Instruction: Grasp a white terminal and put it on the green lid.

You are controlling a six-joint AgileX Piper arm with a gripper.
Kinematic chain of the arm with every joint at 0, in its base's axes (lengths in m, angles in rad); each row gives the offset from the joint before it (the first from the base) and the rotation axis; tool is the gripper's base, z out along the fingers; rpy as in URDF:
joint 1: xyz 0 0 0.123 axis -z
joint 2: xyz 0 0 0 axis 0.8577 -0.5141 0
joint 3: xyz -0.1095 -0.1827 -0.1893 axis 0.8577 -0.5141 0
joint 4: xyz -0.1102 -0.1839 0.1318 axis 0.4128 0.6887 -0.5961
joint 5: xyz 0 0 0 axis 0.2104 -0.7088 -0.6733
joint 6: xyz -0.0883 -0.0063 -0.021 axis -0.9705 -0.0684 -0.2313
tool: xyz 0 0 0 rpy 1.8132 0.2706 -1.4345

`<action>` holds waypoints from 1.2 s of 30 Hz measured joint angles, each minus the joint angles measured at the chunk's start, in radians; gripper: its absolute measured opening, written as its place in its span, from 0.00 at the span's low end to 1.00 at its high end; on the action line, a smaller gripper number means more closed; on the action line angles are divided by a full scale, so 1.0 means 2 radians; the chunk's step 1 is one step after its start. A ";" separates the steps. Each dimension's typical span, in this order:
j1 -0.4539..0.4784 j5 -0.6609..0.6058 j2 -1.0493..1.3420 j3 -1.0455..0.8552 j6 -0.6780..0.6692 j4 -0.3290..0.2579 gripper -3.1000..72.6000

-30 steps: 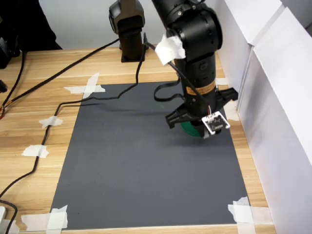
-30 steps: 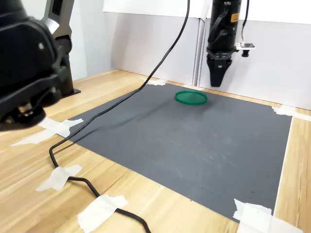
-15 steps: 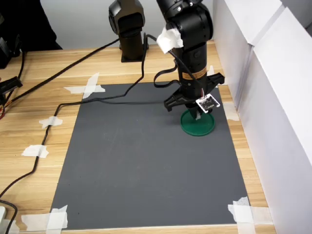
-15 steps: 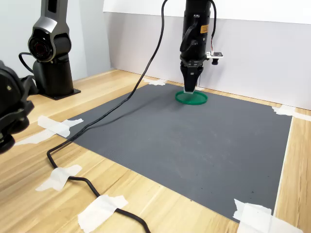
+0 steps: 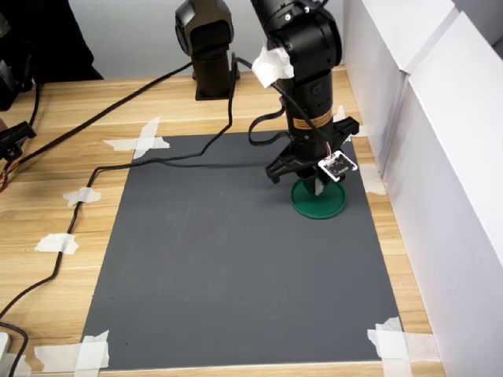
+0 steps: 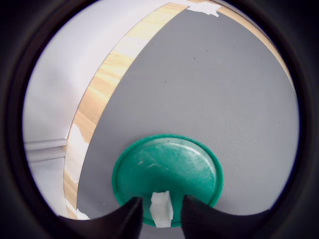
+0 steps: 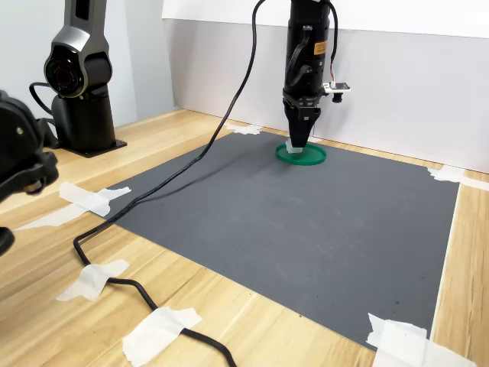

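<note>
— Where is the pincer?

— My pincer [image 7: 297,142] points straight down over the green lid [image 5: 318,199], tips low at the lid's near-arm side in the second exterior view. The lid lies flat on the dark mat [image 5: 236,259], toward the first exterior view's right edge of it, near the white wall [image 5: 440,157]

— And the white terminal?

— The white terminal [image 6: 161,209] sits between my two fingers [image 6: 130,218], over the lid's rim area in the wrist view. Fingers are narrow, close on either side of it; small gaps show, so I cannot tell whether they press it or whether it rests on the lid

— Anything else?

— Mat taped to the wooden counter [image 7: 69,306]; a black cable [image 7: 137,199] trails across both
</note>
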 joint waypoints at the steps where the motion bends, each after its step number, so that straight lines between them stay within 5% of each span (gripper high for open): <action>1: 0.000 0.001 0.003 -0.001 0.000 0.000 0.54; 10: 0.000 0.033 0.099 -0.011 0.000 -0.019 0.63; 15: 0.021 0.093 0.186 -0.075 -0.002 0.004 0.44; 22: 0.122 0.170 0.300 -0.188 0.004 0.019 0.06; 30: 0.257 0.224 0.449 -0.306 0.005 0.041 0.02; 36: 0.294 0.256 0.582 -0.403 0.006 0.038 0.02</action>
